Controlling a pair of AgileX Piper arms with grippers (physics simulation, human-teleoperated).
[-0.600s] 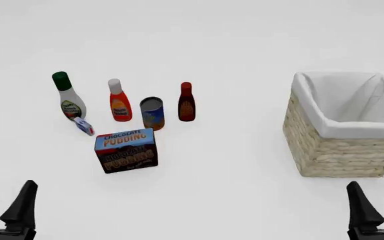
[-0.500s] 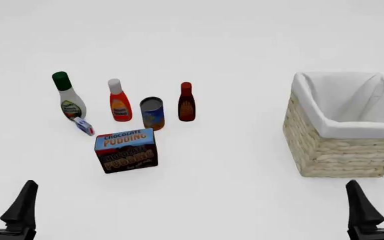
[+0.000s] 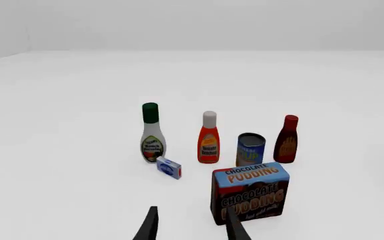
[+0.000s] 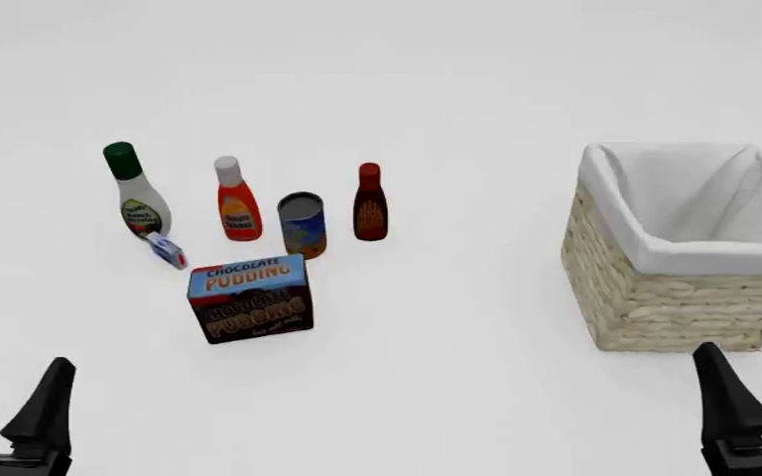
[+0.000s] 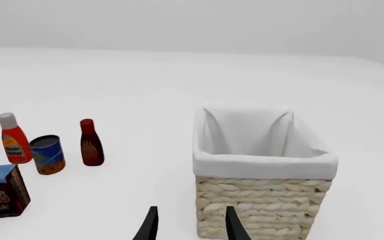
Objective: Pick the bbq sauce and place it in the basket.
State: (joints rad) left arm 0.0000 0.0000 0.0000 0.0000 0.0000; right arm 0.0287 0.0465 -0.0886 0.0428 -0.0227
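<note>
The bbq sauce, a small dark reddish-brown bottle with a red cap, stands upright right of the can. It also shows in the left wrist view and the right wrist view. The basket, wicker with white lining, stands at the right and also shows in the right wrist view. My left gripper is open and empty at the near left edge, far from the bottle. My right gripper is open and empty just in front of the basket.
Left of the sauce stand a blue can, an orange-red bottle with a white cap and a white bottle with a green cap. A small blue-white box and a chocolate pudding box lie nearer me.
</note>
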